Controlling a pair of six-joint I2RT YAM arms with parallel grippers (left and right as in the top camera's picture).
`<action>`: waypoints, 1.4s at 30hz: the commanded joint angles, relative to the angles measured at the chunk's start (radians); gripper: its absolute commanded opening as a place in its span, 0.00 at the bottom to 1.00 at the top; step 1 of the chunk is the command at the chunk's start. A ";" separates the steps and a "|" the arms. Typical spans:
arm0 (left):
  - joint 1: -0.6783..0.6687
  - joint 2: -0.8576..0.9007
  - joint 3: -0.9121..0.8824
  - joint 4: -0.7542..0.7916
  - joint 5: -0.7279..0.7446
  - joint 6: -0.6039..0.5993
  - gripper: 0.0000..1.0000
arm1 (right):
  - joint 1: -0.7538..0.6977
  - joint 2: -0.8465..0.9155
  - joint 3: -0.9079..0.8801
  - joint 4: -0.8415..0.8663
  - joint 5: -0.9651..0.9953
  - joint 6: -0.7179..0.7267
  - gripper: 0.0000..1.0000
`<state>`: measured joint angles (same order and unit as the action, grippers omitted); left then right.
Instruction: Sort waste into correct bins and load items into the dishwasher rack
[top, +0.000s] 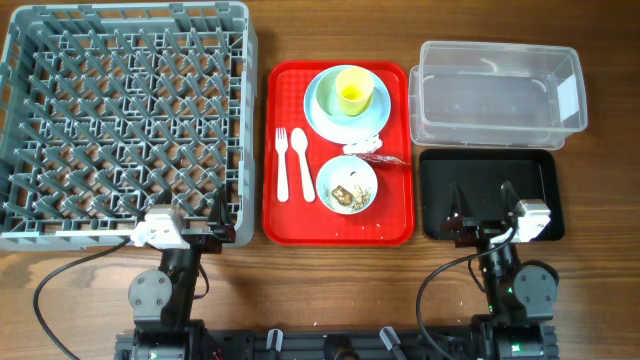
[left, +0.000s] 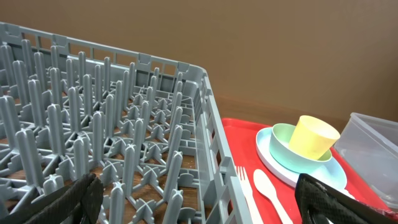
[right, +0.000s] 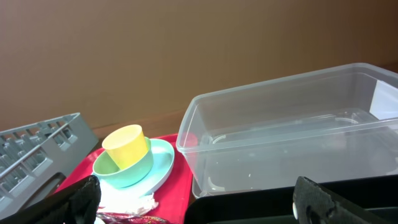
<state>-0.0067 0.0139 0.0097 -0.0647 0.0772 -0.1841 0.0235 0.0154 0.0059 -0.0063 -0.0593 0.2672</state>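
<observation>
Ok, nothing sorted yet. Left gripper (top: 205, 212) sits over the dishwasher rack's (top: 245, 120) lower-right corner and right gripper (top: 485, 205) over the black tray (top: 540, 170). Both have jaws wide, holding nothing. Waste and dishes sit on the red tray (top: 272, 150), centre frame. Suggest the right arm goes first: tissue (top: 362, 146) and wrapper (top: 385, 158) lie just below the plate (top: 335, 132), on its side. Descend vertically, pinch the tissue's top fold, stay clear of the scraps bowl (top: 347, 185) below.
</observation>
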 joint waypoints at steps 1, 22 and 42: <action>-0.005 -0.005 -0.004 -0.007 0.004 0.017 1.00 | 0.002 -0.005 0.000 0.008 0.006 -0.002 1.00; -0.005 -0.003 -0.004 -0.004 0.053 -0.073 1.00 | 0.002 -0.005 0.000 0.008 0.006 -0.002 1.00; -0.013 0.395 0.703 -0.289 0.326 -0.264 1.00 | 0.002 -0.005 0.000 0.008 0.006 -0.002 1.00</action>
<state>-0.0151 0.2256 0.4885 -0.2592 0.3931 -0.4797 0.0235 0.0154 0.0059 -0.0029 -0.0593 0.2672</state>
